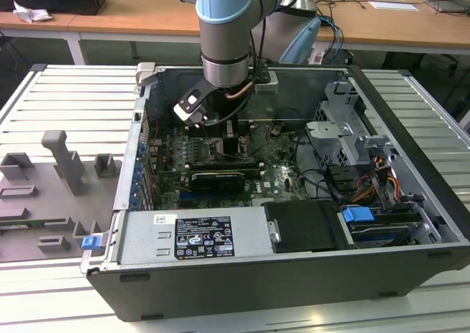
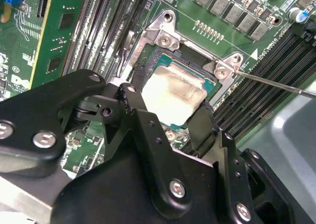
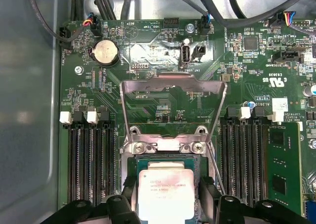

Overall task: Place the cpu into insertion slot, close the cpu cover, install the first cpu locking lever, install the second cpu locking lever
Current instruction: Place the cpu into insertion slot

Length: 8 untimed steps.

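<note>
The cpu [image 3: 165,192] [image 2: 173,93], a square chip with a dull silver top, sits in or just over the insertion slot [image 3: 163,157] [image 2: 195,61] on the green board. My gripper [image 3: 167,201] [image 2: 170,112] is open around it, one black finger [image 2: 136,108] at each of two opposite edges. The cpu cover [image 3: 173,81], a silver frame with a large window, stands swung open beyond the slot's hinge. A thin locking lever rod [image 2: 276,83] [image 3: 215,169] sticks out beside the slot. In the exterior view the arm's wrist [image 1: 224,68] reaches down into the computer case.
Black memory slots [image 3: 91,164] flank the socket on both sides, and a green memory module [image 3: 284,169] stands in one. A coin battery [image 3: 106,52] and cables lie beyond the cover. The case holds a power supply [image 1: 191,237], a graphics card [image 1: 217,178] and a drive cage [image 1: 345,127].
</note>
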### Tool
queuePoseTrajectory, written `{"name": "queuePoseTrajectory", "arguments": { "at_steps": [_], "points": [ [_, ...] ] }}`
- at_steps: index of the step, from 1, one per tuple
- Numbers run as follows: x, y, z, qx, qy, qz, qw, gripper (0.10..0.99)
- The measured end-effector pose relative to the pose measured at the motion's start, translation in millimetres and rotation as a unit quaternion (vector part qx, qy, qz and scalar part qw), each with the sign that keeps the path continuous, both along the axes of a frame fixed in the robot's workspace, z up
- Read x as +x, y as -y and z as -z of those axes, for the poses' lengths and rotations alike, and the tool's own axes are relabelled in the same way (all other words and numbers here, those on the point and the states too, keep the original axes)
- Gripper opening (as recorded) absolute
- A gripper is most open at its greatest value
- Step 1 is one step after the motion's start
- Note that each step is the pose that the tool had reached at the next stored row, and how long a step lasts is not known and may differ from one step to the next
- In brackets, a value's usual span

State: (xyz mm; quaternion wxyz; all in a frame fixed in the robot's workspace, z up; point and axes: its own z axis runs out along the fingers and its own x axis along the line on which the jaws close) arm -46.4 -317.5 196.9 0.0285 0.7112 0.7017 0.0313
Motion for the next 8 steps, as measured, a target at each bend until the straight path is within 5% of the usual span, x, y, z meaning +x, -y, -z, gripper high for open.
{"name": "queuePoseTrajectory", "arguments": {
  "at_steps": [8],
  "points": [
    [0.3, 0.1, -0.8, -0.0002, 0.0001, 0.001, 1.0000, 0.541]
  ]
}}
